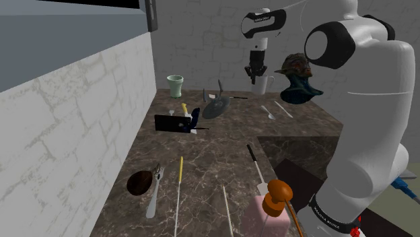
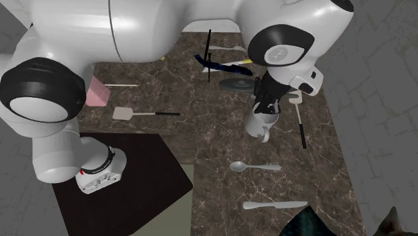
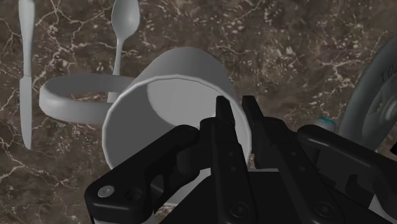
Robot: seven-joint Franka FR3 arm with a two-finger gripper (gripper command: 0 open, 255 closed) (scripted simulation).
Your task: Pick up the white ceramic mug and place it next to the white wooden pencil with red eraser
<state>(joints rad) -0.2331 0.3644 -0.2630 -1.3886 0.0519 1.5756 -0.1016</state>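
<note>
My gripper is shut on the rim of the white mug, one finger inside and one outside. It holds the mug at the far end of the dark marble counter. The mug hangs under the gripper with its handle towards the spoon, seemingly just above the stone. In the wrist view the mug tilts, and the fingertips pinch its wall. Two thin pale sticks lie near the counter's front. I cannot tell which is the pencil.
A spoon and a knife lie beside the mug. A grey disc, a green cup, a black holder and a dark bust stand nearby. Nearer the stand are a spatula, pink block, brown bowl and fork.
</note>
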